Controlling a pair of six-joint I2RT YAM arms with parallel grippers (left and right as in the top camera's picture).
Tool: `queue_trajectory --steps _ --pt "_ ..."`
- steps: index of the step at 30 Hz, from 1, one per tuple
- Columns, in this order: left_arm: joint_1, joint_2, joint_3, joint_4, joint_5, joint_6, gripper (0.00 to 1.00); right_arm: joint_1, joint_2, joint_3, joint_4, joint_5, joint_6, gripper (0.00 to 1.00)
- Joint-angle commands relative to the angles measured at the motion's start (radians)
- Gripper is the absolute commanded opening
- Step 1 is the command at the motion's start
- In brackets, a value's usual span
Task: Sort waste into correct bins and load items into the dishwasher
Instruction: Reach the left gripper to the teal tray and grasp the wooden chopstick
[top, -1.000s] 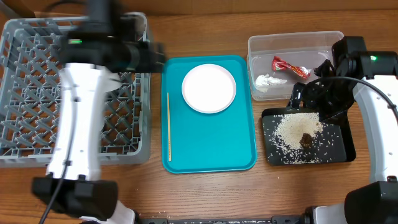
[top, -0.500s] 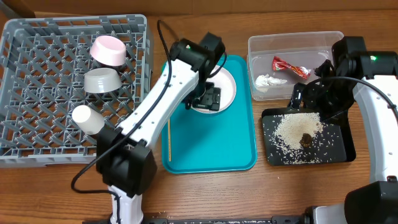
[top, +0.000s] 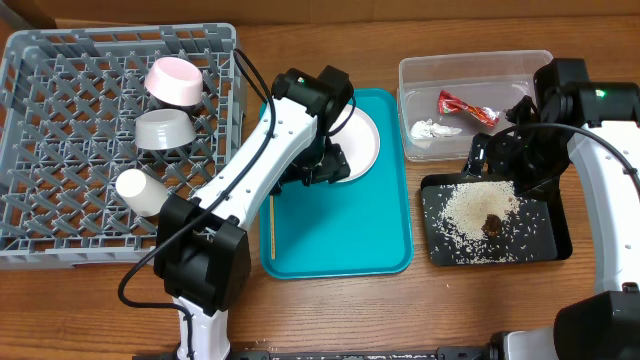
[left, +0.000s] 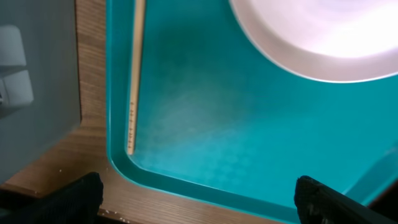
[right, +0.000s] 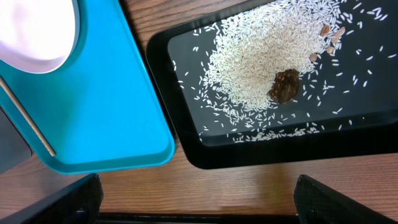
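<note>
Rack: grey dish rack (top: 60, 210) at the far left of the wooden table (top: 470, 300).
Rack load: pink bowl (top: 174, 81), grey bowl (top: 164, 129) and cup (top: 140, 191) sit in a slanting row in its right half. The cup is tilted.
Stick: thin wooden stick (top: 271, 215) lies along the left edge of the teal tray (top: 340, 240), just right of the rack.
Left gripper: left gripper (left: 199, 202) has its fingers spread wide with nothing between them. Overhead, the arm reaches from the front of the table to the plate's left edge.
Plate: white plate (top: 362, 140) rests on the upper half of the teal tray. In the wrist view it lies ahead and to the right of the open fingers, not between them. The fingers do not touch it.
Tub: clear tub (top: 475, 70) stands at the back, right of the teal tray. It holds the red-and-silver wrapper (top: 466, 107) and the white tissue (top: 434, 130), side by side.
Black tray: black tray (top: 540, 245) sits just in front of the tub. Rice (top: 478, 205) is heaped in the middle with stray grains around it, and the brown lump (top: 493, 224) is on the heap's edge.
Right gripper: right gripper (right: 199, 205) is spread wide and empty. It hangs over the black tray, with rice and lump ahead of the fingers and apart from them.
</note>
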Motion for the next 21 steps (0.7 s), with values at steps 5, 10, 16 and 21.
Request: queue_trajectory --steps 5,10,16,21 --pt "0.001 -0.003 -0.143 0.064 -0.028 -0.038 1.00 0.003 -0.029 0.009 0.002 0.006 0.000 1.00" --pt "0.002 -0.003 -0.254 0.193 0.003 0.087 1.00 0.003 -0.029 0.009 0.002 0.006 0.000 1.00" --pt "0.040 -0.003 -0.323 0.269 0.003 0.161 1.00 0.003 -0.029 0.009 0.002 0.006 0.000 1.00" --pt "0.080 -0.003 -0.359 0.308 0.019 0.232 1.00 0.003 -0.029 0.009 0.002 0.006 -0.001 1.00"
